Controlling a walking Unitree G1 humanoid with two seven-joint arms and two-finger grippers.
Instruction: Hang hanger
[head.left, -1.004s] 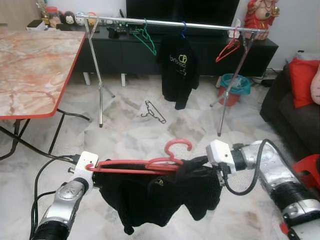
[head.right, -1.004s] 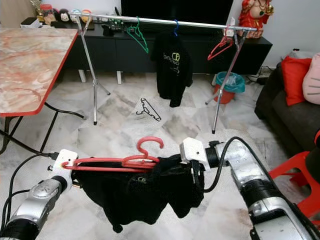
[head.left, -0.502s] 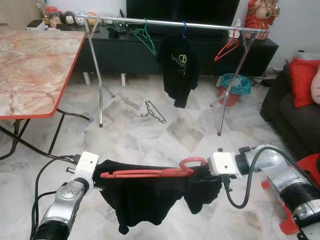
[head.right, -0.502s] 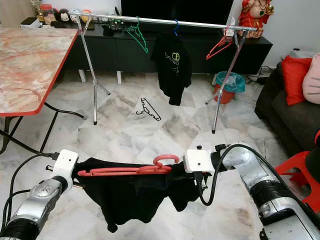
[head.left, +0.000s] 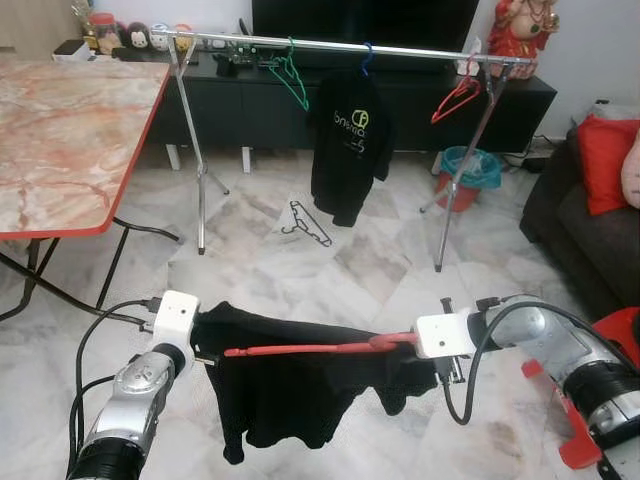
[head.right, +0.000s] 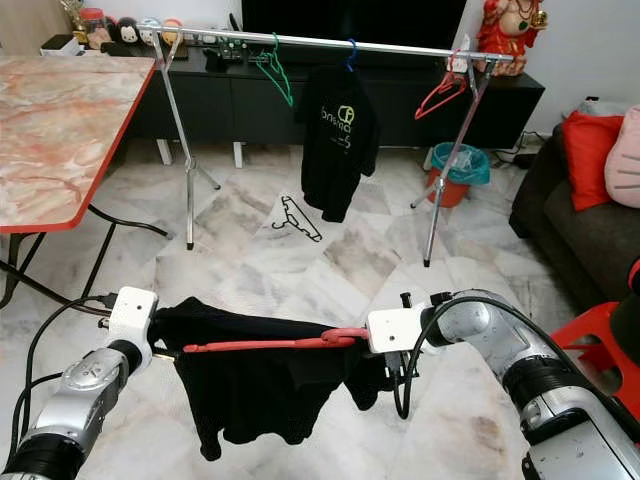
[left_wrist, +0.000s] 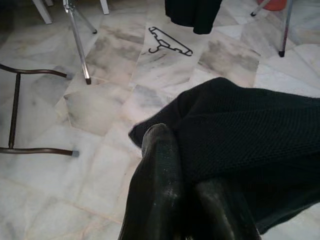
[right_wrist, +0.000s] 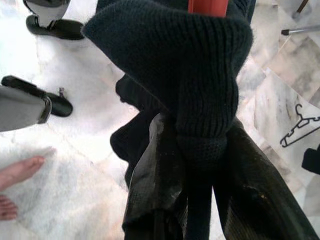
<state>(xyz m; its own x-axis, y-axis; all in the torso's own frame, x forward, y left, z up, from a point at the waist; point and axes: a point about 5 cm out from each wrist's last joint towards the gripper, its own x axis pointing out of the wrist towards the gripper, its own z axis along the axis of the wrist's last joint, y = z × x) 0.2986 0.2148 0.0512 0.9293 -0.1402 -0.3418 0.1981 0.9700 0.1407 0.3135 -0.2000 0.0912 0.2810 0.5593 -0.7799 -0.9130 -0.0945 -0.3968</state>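
Hanger (head.left: 310, 349) level, apparently crosswise — between left tool (head.left: 205, 352), right tool (head.left: 445, 362).

1. A marble-patterned table (head.left: 70, 130) with a red edge stands at the left
2. A dark TV cabinet (head.left: 270, 100) runs along the far wall, small figurines (head.left: 125, 35) on its left end
3. A teal bin (head.left: 470, 168) sits far right, on the floor
4. A dark sofa (head.left: 575, 230) with a red cushion (head.left: 607, 160) is at the right
5. A bare foot (right_wrist: 17, 172) rests on the marble floor (head.left: 360, 265)
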